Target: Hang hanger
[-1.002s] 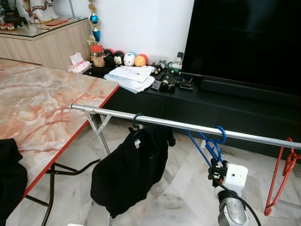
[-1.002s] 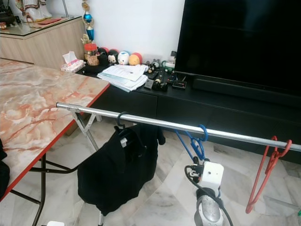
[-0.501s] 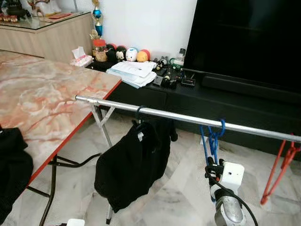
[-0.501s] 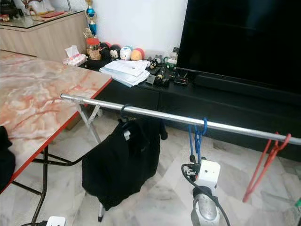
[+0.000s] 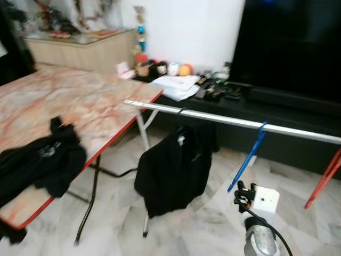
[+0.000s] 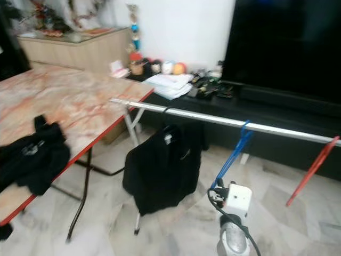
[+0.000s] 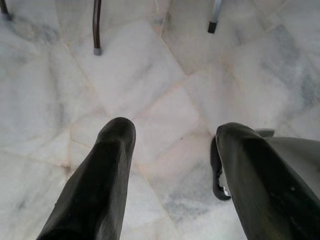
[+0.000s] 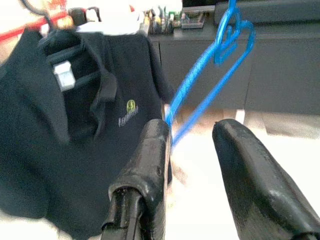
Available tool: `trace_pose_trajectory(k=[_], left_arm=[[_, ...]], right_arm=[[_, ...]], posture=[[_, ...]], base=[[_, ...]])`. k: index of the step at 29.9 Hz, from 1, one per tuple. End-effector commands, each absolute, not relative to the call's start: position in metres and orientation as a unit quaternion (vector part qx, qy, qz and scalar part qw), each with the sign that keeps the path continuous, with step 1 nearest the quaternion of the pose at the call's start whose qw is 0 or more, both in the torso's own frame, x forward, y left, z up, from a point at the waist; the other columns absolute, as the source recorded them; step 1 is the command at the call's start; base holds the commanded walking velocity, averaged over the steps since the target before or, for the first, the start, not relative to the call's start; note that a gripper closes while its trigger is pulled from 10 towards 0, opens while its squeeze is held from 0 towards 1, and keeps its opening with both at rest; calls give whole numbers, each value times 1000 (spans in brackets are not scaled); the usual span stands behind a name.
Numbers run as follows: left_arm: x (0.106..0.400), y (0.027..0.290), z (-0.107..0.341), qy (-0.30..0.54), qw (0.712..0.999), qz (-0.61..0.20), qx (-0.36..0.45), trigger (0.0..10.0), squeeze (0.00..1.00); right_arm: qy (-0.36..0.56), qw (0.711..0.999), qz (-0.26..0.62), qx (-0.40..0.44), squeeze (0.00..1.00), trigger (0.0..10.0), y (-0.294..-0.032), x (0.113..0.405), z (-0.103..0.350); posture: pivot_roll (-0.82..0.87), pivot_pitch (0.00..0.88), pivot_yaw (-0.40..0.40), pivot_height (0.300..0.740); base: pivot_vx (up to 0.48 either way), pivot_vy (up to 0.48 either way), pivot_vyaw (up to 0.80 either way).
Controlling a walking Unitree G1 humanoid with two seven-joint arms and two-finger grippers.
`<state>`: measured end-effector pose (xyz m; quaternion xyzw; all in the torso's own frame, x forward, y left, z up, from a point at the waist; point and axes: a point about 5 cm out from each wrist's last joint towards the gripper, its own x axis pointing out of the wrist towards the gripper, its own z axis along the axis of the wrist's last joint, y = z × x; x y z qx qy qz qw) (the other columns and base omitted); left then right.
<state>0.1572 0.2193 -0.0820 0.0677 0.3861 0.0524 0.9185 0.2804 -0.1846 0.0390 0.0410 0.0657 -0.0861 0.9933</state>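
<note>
blue hanger (image 8: 210, 70) on rail (image 5: 240, 122), beyond parted right fingers (image 8: 150, 160)

Yellow logo on black shirt (image 8: 75, 130), lettering unreadable

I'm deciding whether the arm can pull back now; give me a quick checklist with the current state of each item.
1. Blue hanger hooked on the rail: ok, its hook sits over the bar.
2. Right hand released: ok, fingers apart, the hanger beyond them, not clamped.
3. Hanger hanging straight: not ok, it slants.
4. Black shirt undisturbed on the rail: ok.
5. Red hanger on the rail: ok, it hangs from the bar.
6. Left hand out of the way: ok, over bare floor.
</note>
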Motion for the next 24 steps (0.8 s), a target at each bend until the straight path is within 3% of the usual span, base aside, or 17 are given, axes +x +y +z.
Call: trace_pose_trajectory(k=[1, 5, 9, 17, 24], left_arm=[[160, 219, -81, 385, 919, 53, 67, 10000, 0], [158, 220, -82, 390, 917, 54, 66, 10000, 0], [155, 220, -84, 401, 912, 58, 67, 10000, 0], [153, 221, -85, 406, 910, 68, 56, 10000, 0], [154, 228, -84, 405, 909, 83, 46, 10000, 0]], right_arm=[[76, 991, -99, 48, 0, 10000, -189, 281, 36], [122, 984, -115, 65, 0, 10000, -195, 276, 18], [196, 966, -141, 92, 0, 10000, -203, 265, -8], [324, 934, -137, 69, 0, 10000, -204, 234, -47], [380, 913, -127, 77, 0, 10000, -195, 211, -66]], posture=[[75, 0, -25, 740], [76, 0, -25, 740], [78, 0, -27, 740], [78, 0, -16, 740], [90, 0, -8, 740]], base=[[-322, 0, 0], [-326, 0, 0], [0, 0, 0], [0, 0, 0], [0, 0, -800]])
